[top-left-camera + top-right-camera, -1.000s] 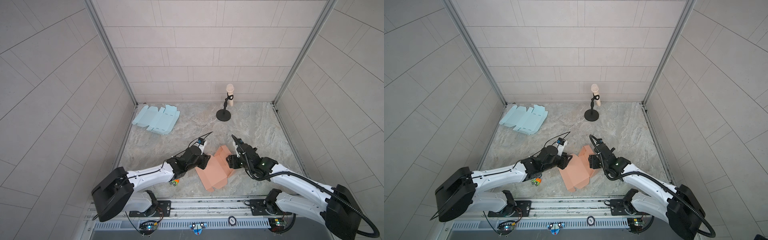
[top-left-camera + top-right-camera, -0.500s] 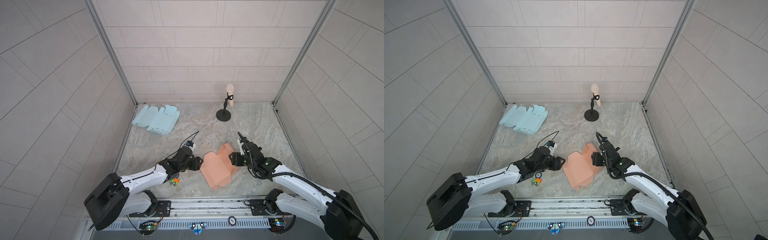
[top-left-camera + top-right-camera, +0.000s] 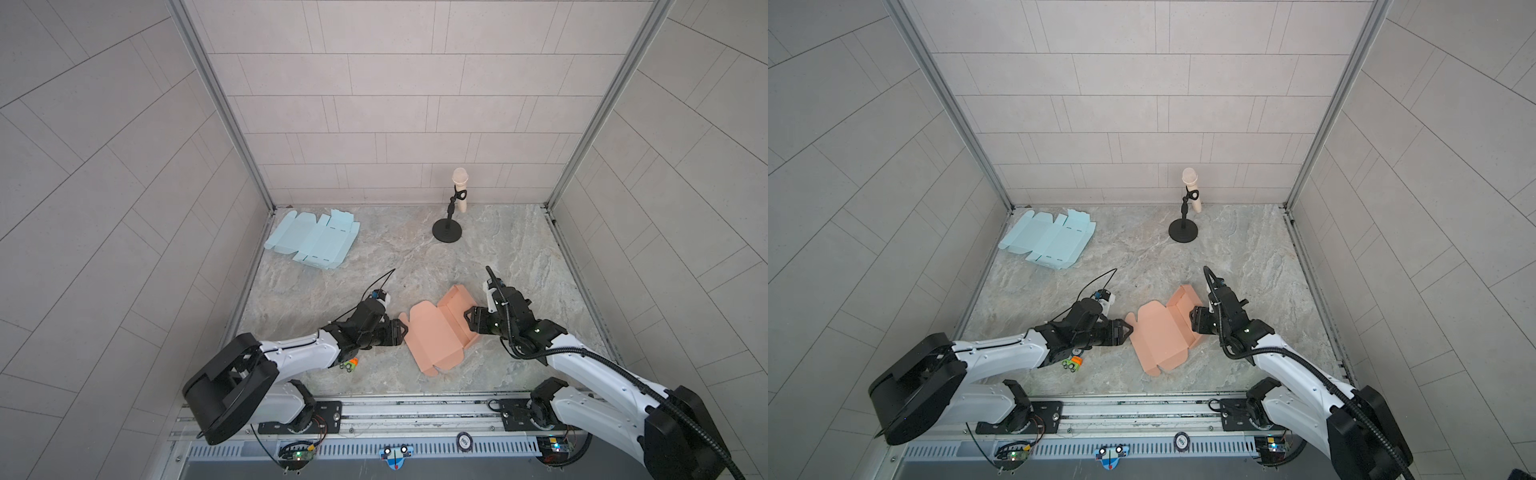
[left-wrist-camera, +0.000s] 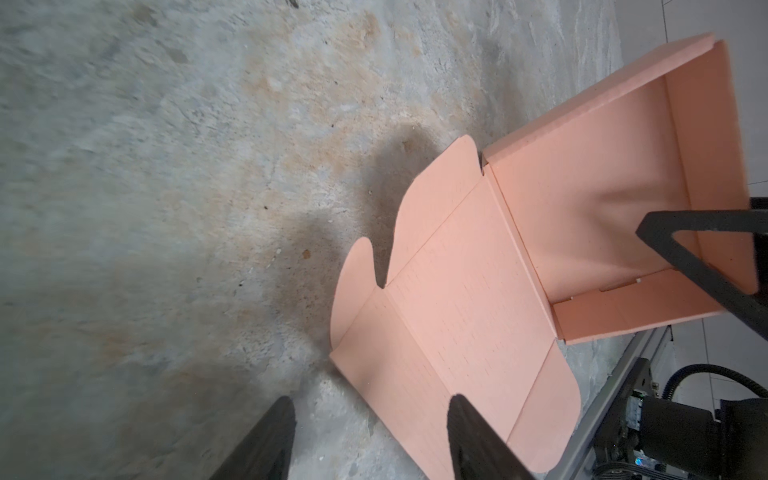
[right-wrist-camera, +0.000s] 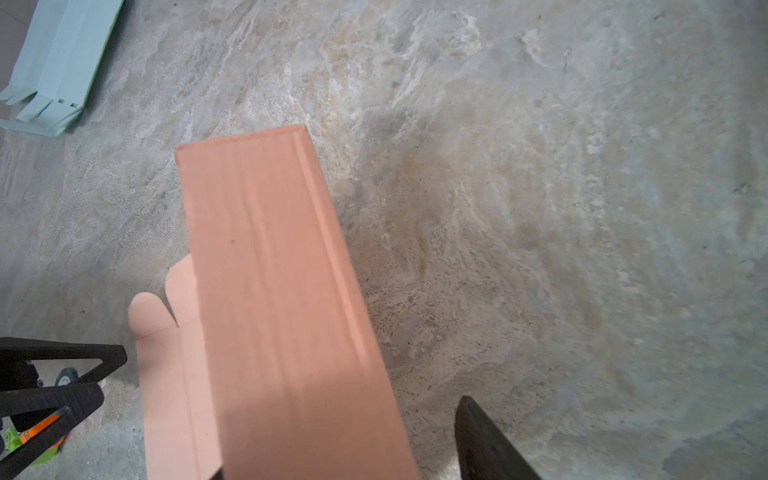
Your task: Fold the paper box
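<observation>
Nearest the front edge of the table (image 3: pixel 395 380), the paper box (image 3: pixel 434 338) lies between the two arms, half made. Its lid panel and rounded flaps lie flat on the stone, and its tray end stands up toward the right arm. The left gripper (image 3: pixel 402 331) sits at the box's left edge, released and holding nothing, with one finger (image 4: pixel 469 432) over the flat panel and the other over bare table. The right gripper (image 3: pixel 469 322) straddles a raised wall. A gap shows beside its outer finger (image 5: pixel 482 436), so it reads as released, not clamped. The card looks light and thin, stiff across its panels but ready to bend at the scored lines. It would likely slide on the smooth top if pushed from one side, and a hard pinch mid-panel could dent it. The safer hold is probably a wall's top edge near a crease, with the other arm pinning the flat panel. Farther back lie pale blue blanks (image 3: pixel 313 241) at the left and a microphone (image 3: pixel 459 187) on its stand by the rear wall
</observation>
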`<state>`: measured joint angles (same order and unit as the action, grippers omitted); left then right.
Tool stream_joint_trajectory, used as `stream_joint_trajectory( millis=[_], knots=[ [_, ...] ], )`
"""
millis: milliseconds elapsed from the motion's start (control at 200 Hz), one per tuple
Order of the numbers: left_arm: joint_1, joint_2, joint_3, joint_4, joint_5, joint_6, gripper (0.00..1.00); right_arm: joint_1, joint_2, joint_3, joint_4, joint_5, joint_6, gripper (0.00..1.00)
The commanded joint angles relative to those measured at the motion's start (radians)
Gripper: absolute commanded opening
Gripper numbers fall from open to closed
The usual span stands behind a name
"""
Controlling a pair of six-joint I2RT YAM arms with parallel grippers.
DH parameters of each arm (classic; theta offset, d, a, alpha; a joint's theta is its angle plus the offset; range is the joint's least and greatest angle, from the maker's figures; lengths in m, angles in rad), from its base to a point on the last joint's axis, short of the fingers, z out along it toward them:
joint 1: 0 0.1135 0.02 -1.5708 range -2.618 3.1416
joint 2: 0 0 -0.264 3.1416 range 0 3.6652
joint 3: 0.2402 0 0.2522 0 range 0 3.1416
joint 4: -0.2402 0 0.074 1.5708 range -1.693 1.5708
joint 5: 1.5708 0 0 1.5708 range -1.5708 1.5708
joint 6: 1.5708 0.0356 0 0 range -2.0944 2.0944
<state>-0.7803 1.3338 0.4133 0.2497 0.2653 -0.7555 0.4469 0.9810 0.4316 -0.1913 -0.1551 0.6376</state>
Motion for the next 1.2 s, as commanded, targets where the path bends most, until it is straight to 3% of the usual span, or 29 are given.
stream_joint_trajectory(
  millis=[0, 476, 711, 941, 996, 1136, 1191],
  knots=[
    [-0.016, 0.042, -0.001, 0.093, 0.033, -0.04, 0.61, -0.018, 0.001, -0.014, 0.014, -0.005, 0.013, 0.64],
    [-0.043, 0.12, 0.01, 0.259, 0.063, -0.128, 0.53, -0.033, 0.008, -0.044, 0.041, -0.017, 0.019, 0.64],
    [-0.043, 0.164, 0.015, 0.353, 0.089, -0.196, 0.36, -0.034, -0.005, -0.046, 0.034, -0.031, 0.018, 0.67],
    [-0.043, 0.184, 0.03, 0.333, 0.072, -0.21, 0.18, -0.033, -0.023, -0.041, 0.012, -0.036, 0.004, 0.72],
    [-0.04, 0.185, 0.034, 0.326, 0.073, -0.215, 0.15, -0.033, -0.032, -0.038, 0.005, -0.037, -0.001, 0.76],
    [-0.032, 0.173, 0.045, 0.291, 0.061, -0.212, 0.1, -0.033, -0.056, -0.019, -0.034, -0.047, -0.027, 0.99],
    [-0.024, 0.165, 0.047, 0.279, 0.06, -0.209, 0.09, -0.033, -0.067, -0.013, -0.047, -0.049, -0.036, 1.0]
  ],
)
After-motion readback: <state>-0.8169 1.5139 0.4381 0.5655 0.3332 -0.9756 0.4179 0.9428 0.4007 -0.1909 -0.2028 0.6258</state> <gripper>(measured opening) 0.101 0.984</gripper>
